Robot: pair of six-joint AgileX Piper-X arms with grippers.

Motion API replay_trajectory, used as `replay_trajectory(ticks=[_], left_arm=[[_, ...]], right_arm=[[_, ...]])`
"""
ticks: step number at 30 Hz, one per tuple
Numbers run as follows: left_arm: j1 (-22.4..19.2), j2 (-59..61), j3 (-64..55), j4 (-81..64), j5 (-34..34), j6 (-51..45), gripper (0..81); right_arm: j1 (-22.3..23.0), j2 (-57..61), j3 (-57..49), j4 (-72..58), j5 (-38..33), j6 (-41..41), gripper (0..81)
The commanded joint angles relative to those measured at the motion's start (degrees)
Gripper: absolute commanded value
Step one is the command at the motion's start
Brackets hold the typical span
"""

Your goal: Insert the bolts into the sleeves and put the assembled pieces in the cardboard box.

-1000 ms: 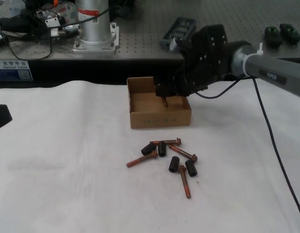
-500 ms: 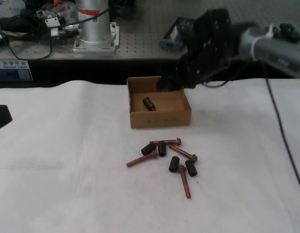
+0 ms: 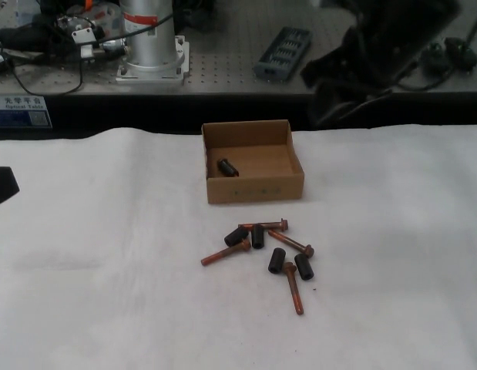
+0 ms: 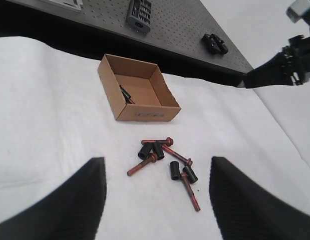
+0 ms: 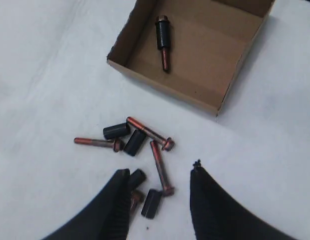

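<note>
Cardboard box (image 3: 253, 189) held one assembled piece (image 5: 163, 42), lying on its floor. Four bolts (image 3: 293, 289) and four sleeves (image 3: 277, 260) lay loose and unjoined on the tabletop (image 3: 84, 308) just in front of the box, so most of the work was judged outstanding. Left pincer (image 4: 156, 162) and right pincer (image 5: 161, 167) both stood with fingers apart, holding nothing.

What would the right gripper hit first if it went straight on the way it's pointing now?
Most likely the right gripper would meet the loose bolt and black sleeve on the white cloth, seen between its open jaws, though depth is unclear.
</note>
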Motion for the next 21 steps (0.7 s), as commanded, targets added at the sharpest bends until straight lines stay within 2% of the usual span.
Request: replay_trajectory(ticks=[1,6,13,21], left_arm=[[0.11,-0.29,-0.18,-0.34,-0.03,0.42,44.0],[0.11,-0.29,-0.18,0.53,-0.03,0.43,44.0],[0.11,-0.29,-0.18,9.07,-0.03,0.43,44.0],[0.11,-0.29,-0.18,13.38,-0.03,0.43,44.0]], right_arm=[[-0.02,-7.53,5.46,0.77,0.82,-1.51,29.2],[-0.02,-20.22,19.69,-0.16,0.80,-2.51,24.6],[-0.02,-37.33,38.54,-0.95,0.80,-2.06,24.1],[-0.02,-48.37,50.99,-1.13,-0.07,0.68,24.1]])
